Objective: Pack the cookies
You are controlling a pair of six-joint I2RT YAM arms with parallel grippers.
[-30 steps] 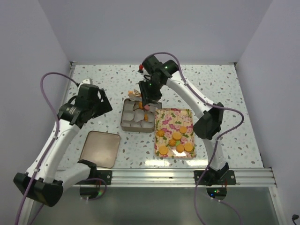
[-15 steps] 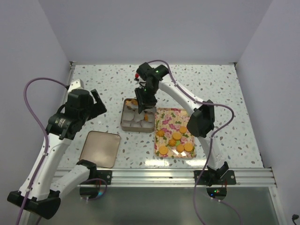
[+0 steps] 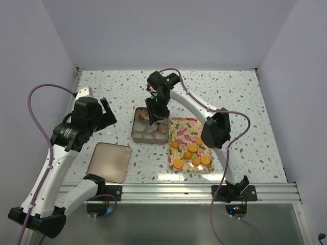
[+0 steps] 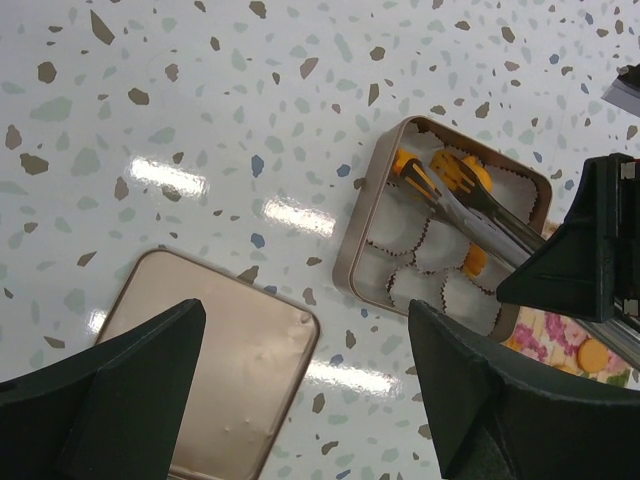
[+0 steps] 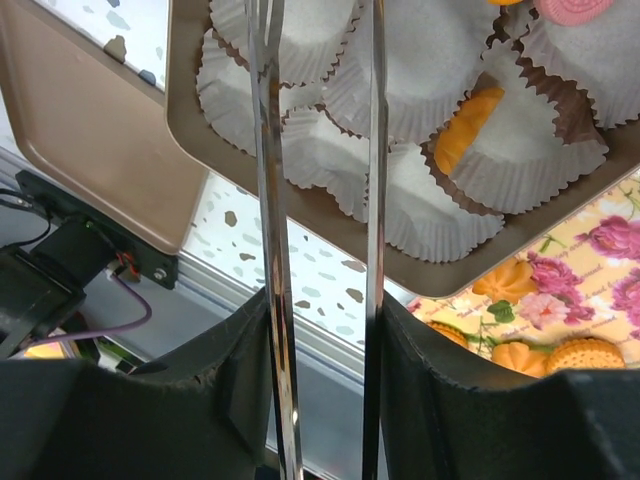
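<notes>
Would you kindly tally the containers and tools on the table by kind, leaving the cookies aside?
Tin: 1
Loose lid: 1
Flowered tray: 1
Tongs: 1
Total: 4

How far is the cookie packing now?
Done: a few orange cookies lie in paper cups of the tin. In hand: the right gripper holds tongs, tips inside the tin. Left: about seven cookies on the floral tray, and the lid lies apart from the tin. The left gripper is open.

Two white arms [image 3: 191,100] with black joints, each trailing a looping purple cable [image 3: 29,104].
</notes>
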